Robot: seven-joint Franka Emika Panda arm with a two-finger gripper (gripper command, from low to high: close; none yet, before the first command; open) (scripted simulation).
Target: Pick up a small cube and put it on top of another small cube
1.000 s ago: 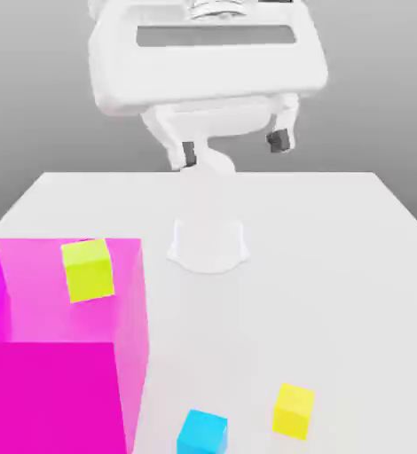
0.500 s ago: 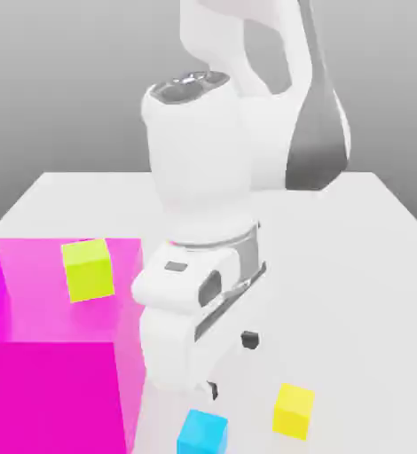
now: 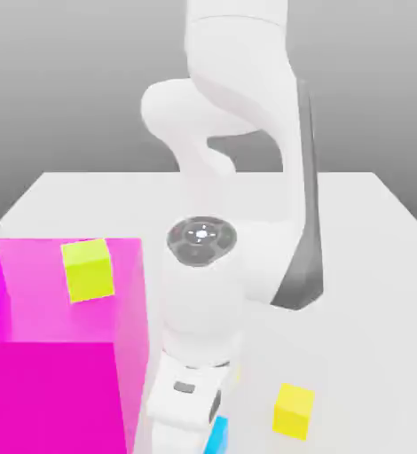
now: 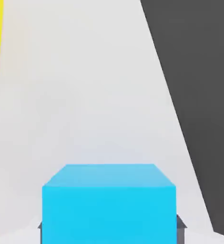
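1 white robot gripper (image 4: 110, 233) is closed on the small blue cube (image 4: 109, 209), low at the white table (image 3: 354, 266). The small yellow cube (image 3: 294, 410) sits nearby, toward the exterior view's right. 1 small lime-yellow cube (image 3: 88, 270) rests on the large magenta block (image 3: 48, 390).

The robot arm (image 3: 239, 53) looked like smooth white plastic with a soft sheen, its round joint cap (image 3: 201, 239) dark and glossy. The big block (image 3: 48, 399) had a smooth, faintly shiny top. The blue cube (image 4: 109, 214) and yellow cube (image 3: 294, 410) looked smooth, matt and plastic-like. The table (image 3: 354, 293) appeared smooth and matt.
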